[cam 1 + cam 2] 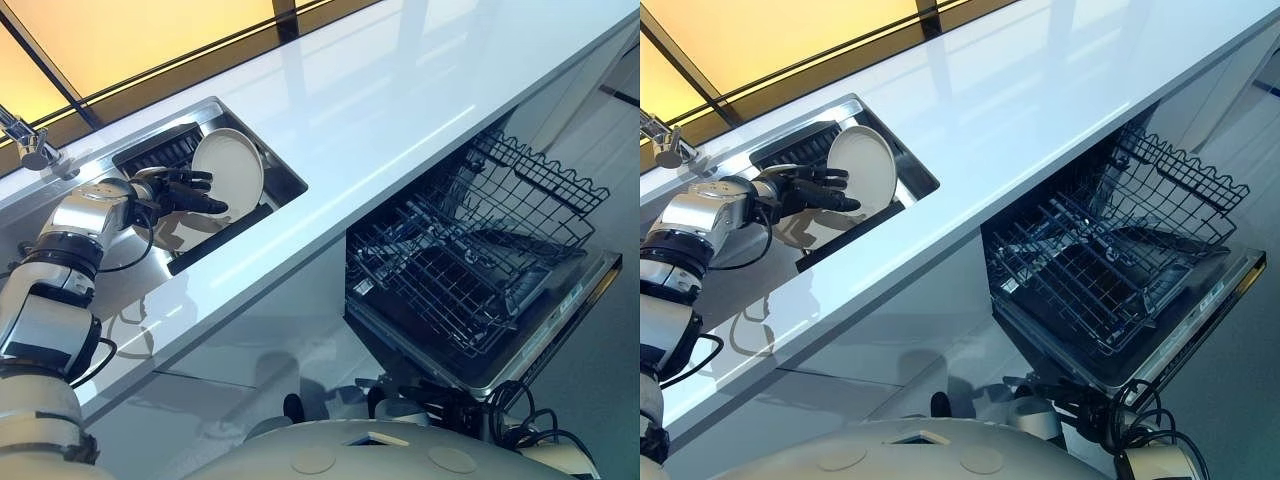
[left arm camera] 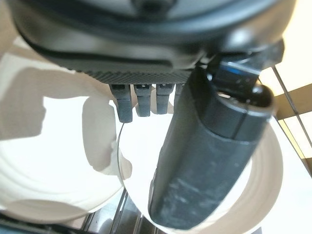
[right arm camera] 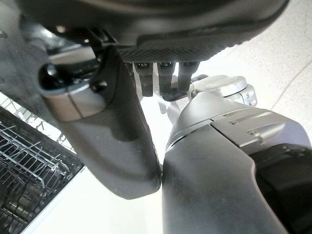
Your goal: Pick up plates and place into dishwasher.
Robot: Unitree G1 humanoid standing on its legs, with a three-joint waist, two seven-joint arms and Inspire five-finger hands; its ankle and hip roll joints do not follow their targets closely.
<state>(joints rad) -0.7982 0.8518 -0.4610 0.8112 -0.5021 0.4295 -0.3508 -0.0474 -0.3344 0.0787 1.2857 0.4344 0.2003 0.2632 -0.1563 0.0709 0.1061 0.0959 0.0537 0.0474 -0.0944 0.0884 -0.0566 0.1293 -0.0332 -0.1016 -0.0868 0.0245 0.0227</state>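
Reaching for a pale plate [image 1: 232,165] in the sink [image 1: 288,182], the robot's left hand [image 1: 178,192] has its thumb laid across the plate's face and its fingers [image 2: 126,105] also in front of the plate, but the hand is not yet clamped on it. The plate leans at a slant, its lower rim down among the dark ribs of the sink. A second plate [image 2: 48,146] lies just beside it, lower in the basin. From where I stand this looks like the pick-up step: the grasp is still to be made, and the plate is not yet out of the sink.

The dishwasher [image 1: 545,325] is open well to the robot's right, below the white surface [image 1: 400,110], with its wire rack [image 1: 440,270] pulled out and holding no plates that I can see. The right hand [image 3: 122,136] hangs low near that rack; it is open.

I'd judge the next move calls for closing the hand, lifting the plate clear of the sink's edge, carrying it across the surface and down, then turning it edge-on to slot between the rack's wires.
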